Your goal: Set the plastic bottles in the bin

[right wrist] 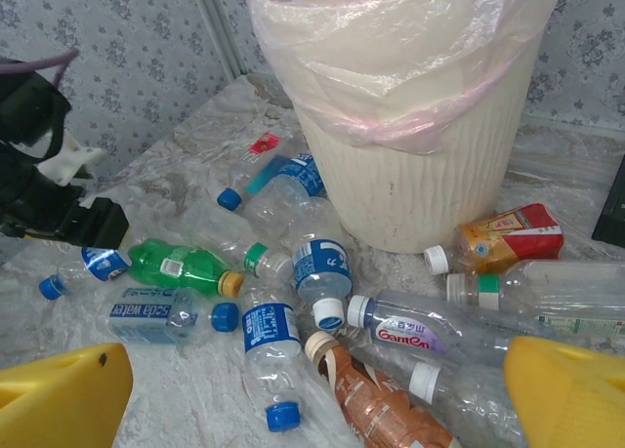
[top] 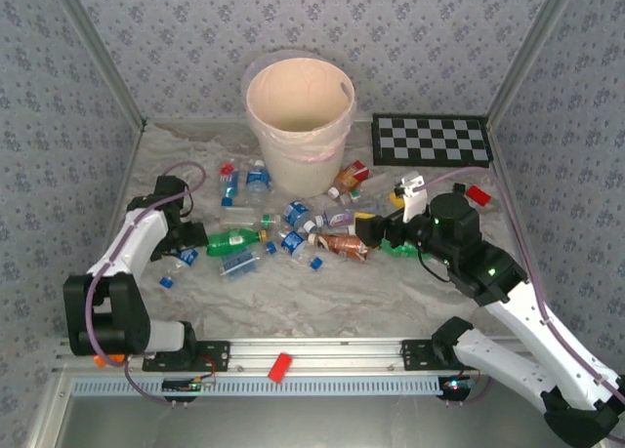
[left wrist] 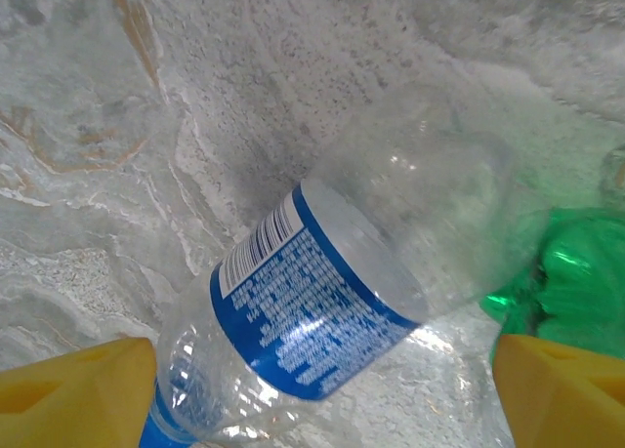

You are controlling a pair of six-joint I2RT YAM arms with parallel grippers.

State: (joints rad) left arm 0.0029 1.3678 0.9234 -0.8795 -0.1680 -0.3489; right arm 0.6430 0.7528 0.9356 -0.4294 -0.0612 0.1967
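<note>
Most of the job lies ahead: the plastic bottles (top: pixel 232 240) are scattered across the table, about a dozen of them, green, brown, orange-red and clear with blue labels, all in a loose band in front of the bin (top: pixel 293 165). The bin stands at the back of the table, liner over its rim, and from above its inside looks bare, though the very bottom is hard to read, so I can't rule out one lying low in there. Over on the left edge of the pile, the left gripper (top: pixel 190 241) is a little above the table, its yellow fingers (left wrist: pixel 78 385) spread above a clear blue-label bottle (left wrist: pixel 322 311) that lies on its side just beside the green bottle (left wrist: pixel 576 272); the bottle lies below the open jaws, not pinched as far as I can see. The right gripper (top: pixel 369 231) hangs wide and empty near the brown bottle (right wrist: pixel 376 404), facing the bin. By my reckoning this is a first pick shaping up, with every visible bottle left to carry.
</note>
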